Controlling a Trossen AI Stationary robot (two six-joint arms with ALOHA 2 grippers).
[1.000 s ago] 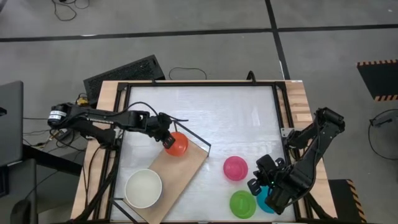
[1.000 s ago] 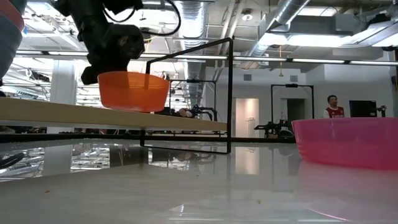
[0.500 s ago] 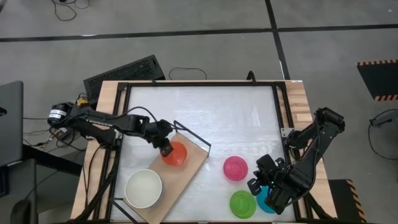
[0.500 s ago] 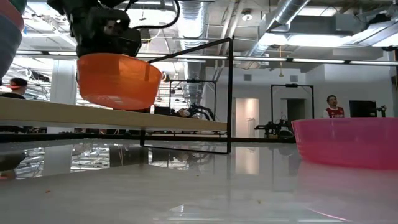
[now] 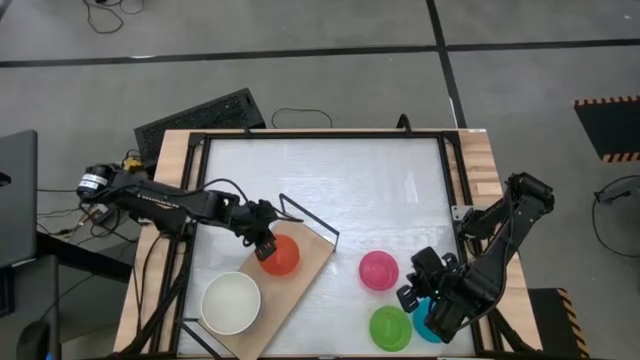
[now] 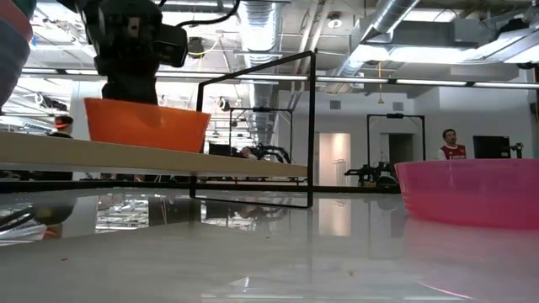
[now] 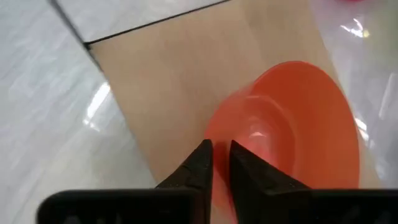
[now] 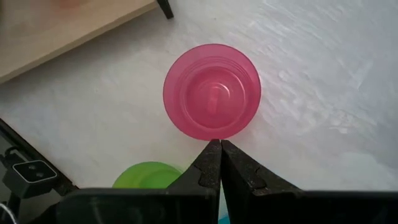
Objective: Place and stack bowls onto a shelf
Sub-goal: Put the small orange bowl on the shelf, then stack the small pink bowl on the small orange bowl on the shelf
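A red bowl is on the light-wood shelf, which lies aslant at the table's near left. My left gripper is shut on this bowl's rim. In the low view the red bowl stands level, its base behind the shelf's edge. A cream-white bowl rests on the shelf's near end. A magenta bowl, a lime green bowl and a cyan bowl sit on the tabletop. My right gripper hangs shut by the magenta bowl and holds nothing. My left gripper pinches the red bowl's rim on the side toward the table's left, one finger inside the bowl and one outside. The fingers slant down from the far left. The bowl stands level and upright on the shelf board.
The shelf's thin black wire frame rises just beyond the red bowl. Black rails border the white tabletop. A keyboard lies beyond the far left corner. A person stands far off in the room.
My left gripper has carried the red bowl along the shelf toward the table's near edge and the cream-white bowl. The bowl was tipped half a second ago and now stands level on the board.
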